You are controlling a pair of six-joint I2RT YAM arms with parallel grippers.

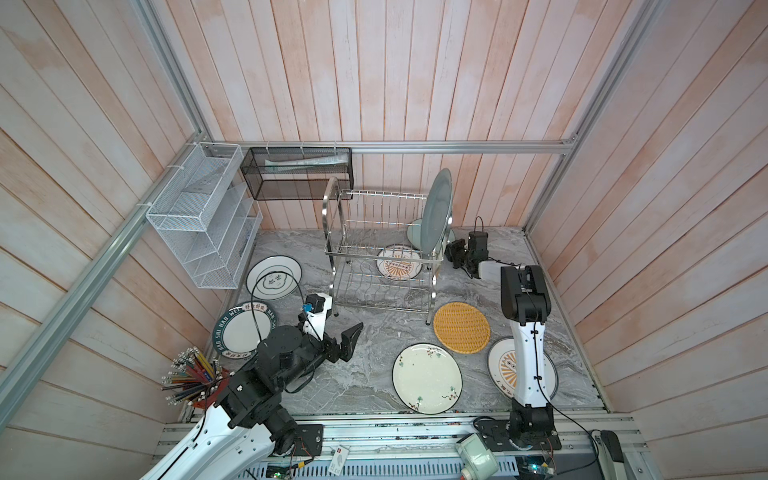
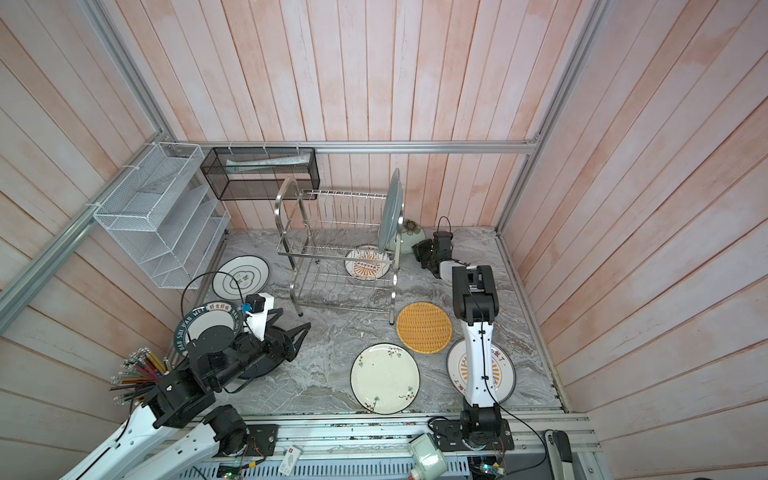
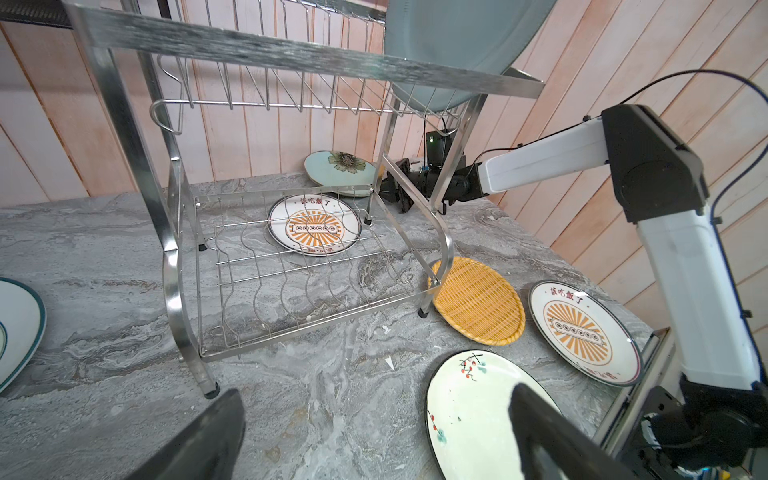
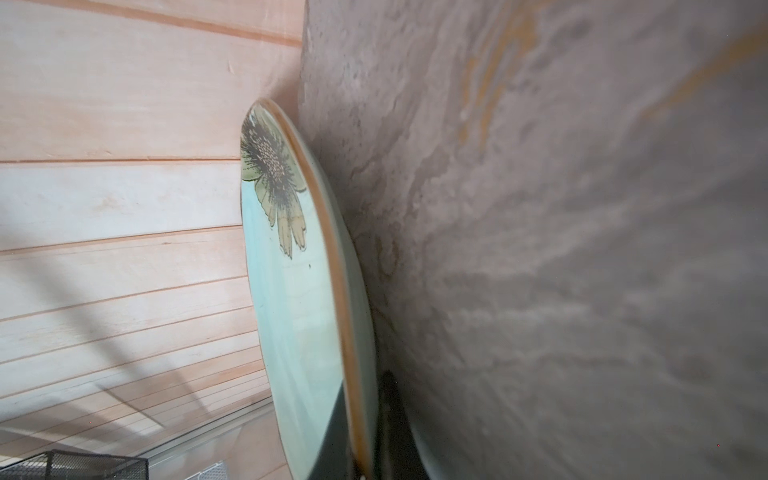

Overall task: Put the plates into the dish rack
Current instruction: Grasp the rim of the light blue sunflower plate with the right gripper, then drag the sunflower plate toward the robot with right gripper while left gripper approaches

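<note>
The steel dish rack stands at the back with a grey-blue plate upright at the right end of its upper tier. Behind its right end, my right gripper is shut on the rim of a pale green flower plate low over the tabletop. My left gripper hangs open and empty at front left. Sunburst, woven yellow and cream floral plates lie flat.
More plates lie flat: green-ringed, dark-rimmed lettered, and a second sunburst under the right arm. A white mesh organiser and black mesh basket hang on the walls. A pencil cup stands front left.
</note>
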